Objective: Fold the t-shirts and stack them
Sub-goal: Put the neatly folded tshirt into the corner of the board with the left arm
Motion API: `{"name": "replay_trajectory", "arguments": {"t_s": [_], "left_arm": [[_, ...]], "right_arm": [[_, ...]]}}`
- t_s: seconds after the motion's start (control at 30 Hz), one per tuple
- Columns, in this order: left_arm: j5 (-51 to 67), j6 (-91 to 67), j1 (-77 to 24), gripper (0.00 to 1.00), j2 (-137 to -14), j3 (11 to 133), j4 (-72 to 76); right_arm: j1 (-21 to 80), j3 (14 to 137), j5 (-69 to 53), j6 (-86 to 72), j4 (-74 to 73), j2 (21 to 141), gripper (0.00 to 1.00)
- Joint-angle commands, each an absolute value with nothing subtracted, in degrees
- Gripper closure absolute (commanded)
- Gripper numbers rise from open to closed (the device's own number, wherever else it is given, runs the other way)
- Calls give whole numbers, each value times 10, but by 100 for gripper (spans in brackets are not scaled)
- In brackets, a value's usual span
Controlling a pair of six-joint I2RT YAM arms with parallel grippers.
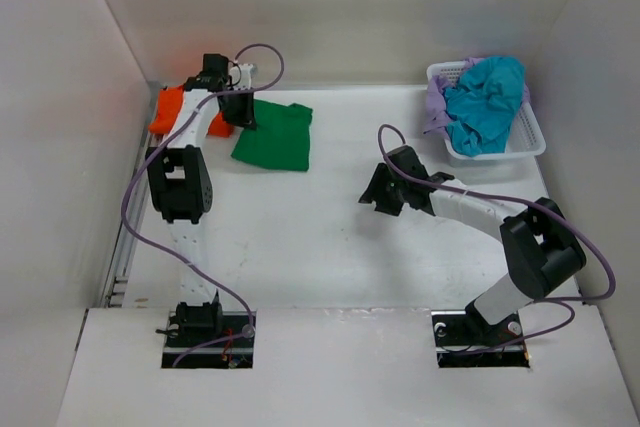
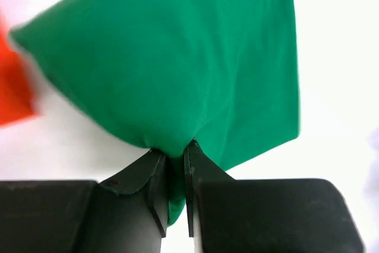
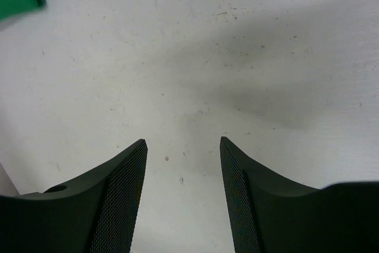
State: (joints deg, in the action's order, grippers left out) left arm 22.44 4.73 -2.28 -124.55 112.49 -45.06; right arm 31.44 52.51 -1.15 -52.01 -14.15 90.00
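Stacking step: left gripper [image 2: 177,153] pinches the green t-shirt [image 2: 177,57]; right gripper [image 3: 183,164] hovers, spread. Next, likely: lift onto the orange t-shirt [image 1: 165,107].

The dark green t-shirt [image 2: 189,57] is soft, matt knit cloth, smooth with shallow creases. My left gripper [image 2: 176,149] is matt black plastic. On my right gripper [image 3: 183,140], the pads [image 3: 127,205] carry a fine cross-hatched texture. The table [image 3: 237,57] is matt white, lightly speckled and scuffed. The basket [image 1: 500,154] is white plastic lattice.
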Motion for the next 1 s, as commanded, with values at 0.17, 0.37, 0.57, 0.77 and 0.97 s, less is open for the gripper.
{"name": "replay_trajectory", "arguments": {"t_s": [0.17, 0.37, 0.57, 0.77, 0.97], "left_arm": [[82, 151, 13, 100, -1291, 1258, -479], [62, 192, 17, 100, -1261, 1279, -433], [62, 209, 14, 100, -1238, 1288, -424], [69, 211, 43, 100, -1232, 1310, -427], [86, 213, 66, 100, -1215, 1330, -427]], "right_arm": [[309, 508, -6, -510, -122, 885, 42], [307, 499, -6, -512, -120, 882, 42], [306, 492, -6, -512, -120, 878, 42], [306, 483, -5, -513, -120, 875, 42], [305, 477, -5, -512, -119, 880, 42]]}}
